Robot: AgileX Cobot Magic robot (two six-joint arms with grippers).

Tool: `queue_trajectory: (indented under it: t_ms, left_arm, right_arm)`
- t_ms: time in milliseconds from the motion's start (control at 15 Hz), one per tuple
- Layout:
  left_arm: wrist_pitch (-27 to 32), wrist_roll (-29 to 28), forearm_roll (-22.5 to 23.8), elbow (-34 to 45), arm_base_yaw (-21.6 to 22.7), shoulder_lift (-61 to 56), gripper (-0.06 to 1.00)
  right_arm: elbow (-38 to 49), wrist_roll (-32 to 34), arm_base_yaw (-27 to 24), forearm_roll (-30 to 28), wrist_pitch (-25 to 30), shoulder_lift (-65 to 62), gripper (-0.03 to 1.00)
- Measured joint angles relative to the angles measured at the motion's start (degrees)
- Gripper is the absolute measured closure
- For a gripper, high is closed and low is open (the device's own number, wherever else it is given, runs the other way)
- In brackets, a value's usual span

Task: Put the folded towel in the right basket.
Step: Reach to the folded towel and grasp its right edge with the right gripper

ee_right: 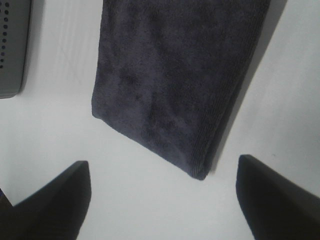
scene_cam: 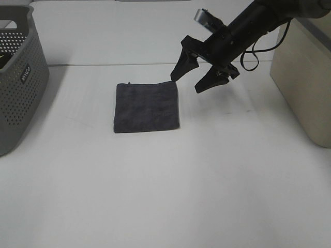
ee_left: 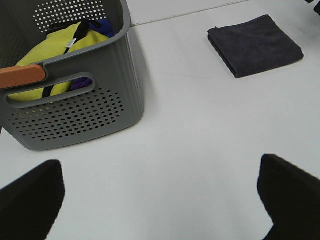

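A dark grey folded towel lies flat on the white table; it also shows in the left wrist view and the right wrist view. My right gripper is open and empty, hovering just above and to the right of the towel's far right corner. In the right wrist view its fingertips frame the towel's edge. The beige right basket stands at the right edge. My left gripper is open and empty, out of the exterior view.
A grey perforated basket stands at the left edge; the left wrist view shows it holding yellow and blue cloth. The table's back edge runs behind the towel.
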Motion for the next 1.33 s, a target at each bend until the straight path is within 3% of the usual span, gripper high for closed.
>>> queue_trajectory:
  t_ms: [267,1067,1333]
  left_arm:
    - [0.0,0.0,0.0,0.0,0.0,0.0,-0.04]
    - [0.0,0.0,0.0,0.0,0.0,0.0,-0.04]
    - [0.0,0.0,0.0,0.0,0.0,0.0,-0.04]
  right_arm:
    - [-3.9,-0.1,0.0,1.0,-0.9,6.5,0.23]
    - [-4.8,-1.7,1.5,3.2,-5.4,11.5,0.23]
    - [-4.8,-2.8,3.8,3.7,-9.5,11.7,0.43]
